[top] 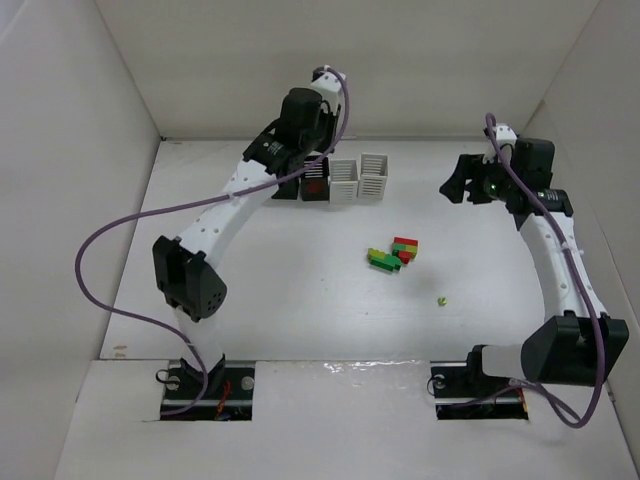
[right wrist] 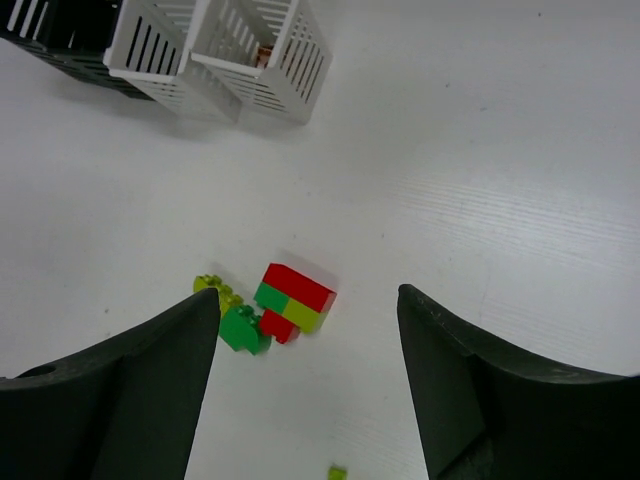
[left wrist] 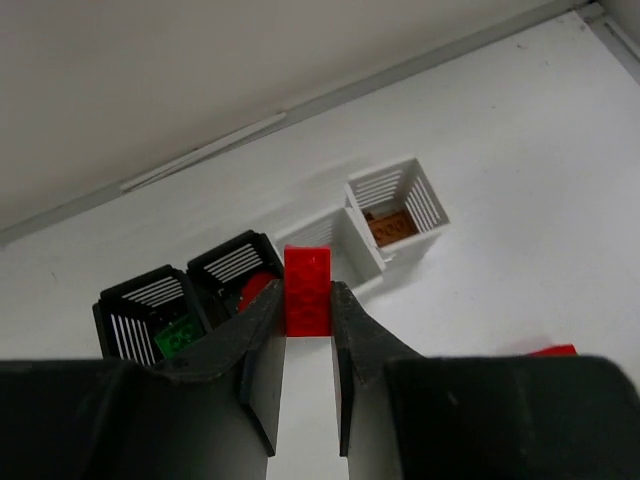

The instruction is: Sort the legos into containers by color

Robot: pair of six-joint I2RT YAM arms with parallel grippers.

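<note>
At far left, above the row of 4 baskets, left gripper is clamped on 1 red brick, beside the black basket with red inside. Right gripper hangs with jaws apart, empty, above the lego pile at centre. 1 yellow-green piece lies nearer, apart.

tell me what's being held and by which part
Left gripper pinches a red brick by the sides of its near end. Right gripper is open, holding nothing.
</note>
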